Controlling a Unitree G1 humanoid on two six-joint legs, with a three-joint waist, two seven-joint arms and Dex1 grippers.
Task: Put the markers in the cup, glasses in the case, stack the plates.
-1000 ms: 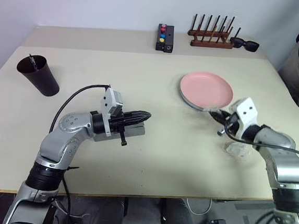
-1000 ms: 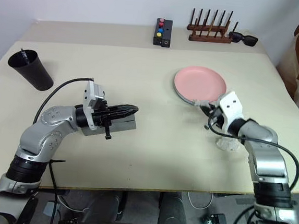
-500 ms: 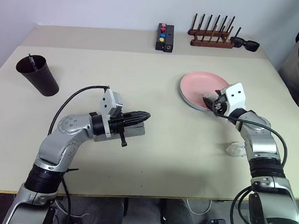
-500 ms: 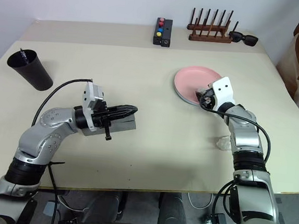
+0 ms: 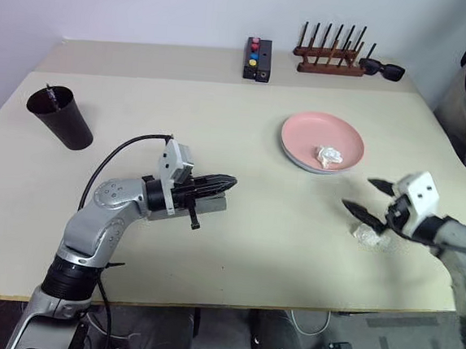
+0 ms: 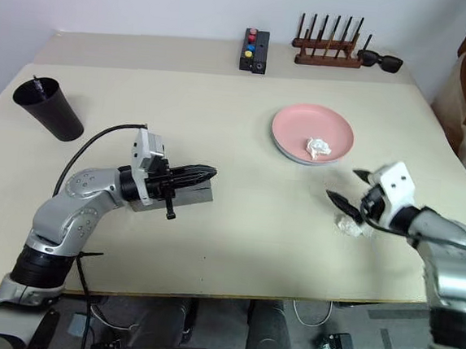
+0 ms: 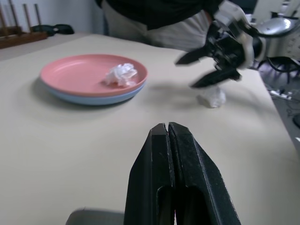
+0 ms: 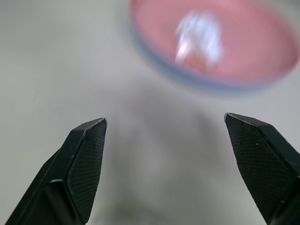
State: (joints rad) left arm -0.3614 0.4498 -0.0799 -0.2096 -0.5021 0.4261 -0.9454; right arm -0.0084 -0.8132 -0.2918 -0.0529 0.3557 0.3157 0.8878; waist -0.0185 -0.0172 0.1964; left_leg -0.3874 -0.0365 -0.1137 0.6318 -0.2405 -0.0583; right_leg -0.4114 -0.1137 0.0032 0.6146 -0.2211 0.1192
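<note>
Right gripper (image 5: 370,196) has pulled back off the plates (image 5: 322,143), jaws now wide apart; a crumpled white wad (image 5: 329,157) lies on the pink one. Left gripper (image 5: 226,182) shut above the grey case (image 5: 183,205); cup (image 5: 60,116) at the table's far left. No legible writing.

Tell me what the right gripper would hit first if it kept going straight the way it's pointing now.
Probably the pink plate, at its near rim. The right gripper is open and aims across bare table at the stacked plates, with the crumpled white wad lying on the pink plate beyond that rim. Depth is hard to judge.
</note>
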